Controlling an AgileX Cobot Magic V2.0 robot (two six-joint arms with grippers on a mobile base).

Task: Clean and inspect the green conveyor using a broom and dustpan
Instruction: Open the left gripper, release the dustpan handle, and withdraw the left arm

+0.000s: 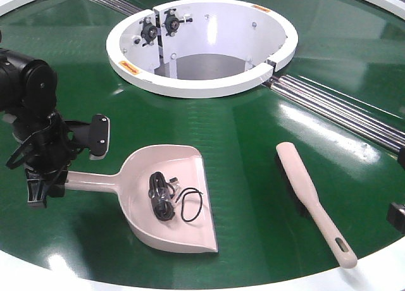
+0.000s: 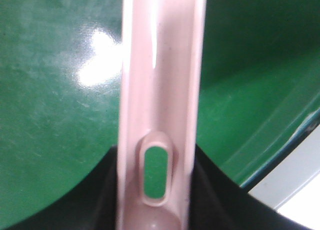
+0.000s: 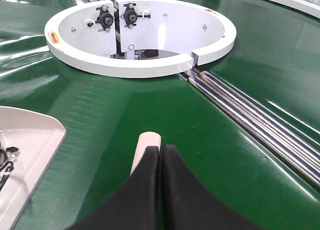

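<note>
Conveyor (image 1: pixel 253 139): dustpan, broom.
My left gripper (image 1: pixel 44 177) clamps the dustpan (image 1: pixel 168 202) handle; wires (image 1: pixel 166 196) inside. My right gripper (image 3: pixel 161 157): jaws pressed together, held high off to the right of the broom (image 1: pixel 314 202).

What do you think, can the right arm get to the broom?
Probably yes. The broom lies alone on the green conveyor, apart from the dustpan, with nothing on it, and the right claw is held high, off to its right. It's shut, though, so it would need to open first.
</note>
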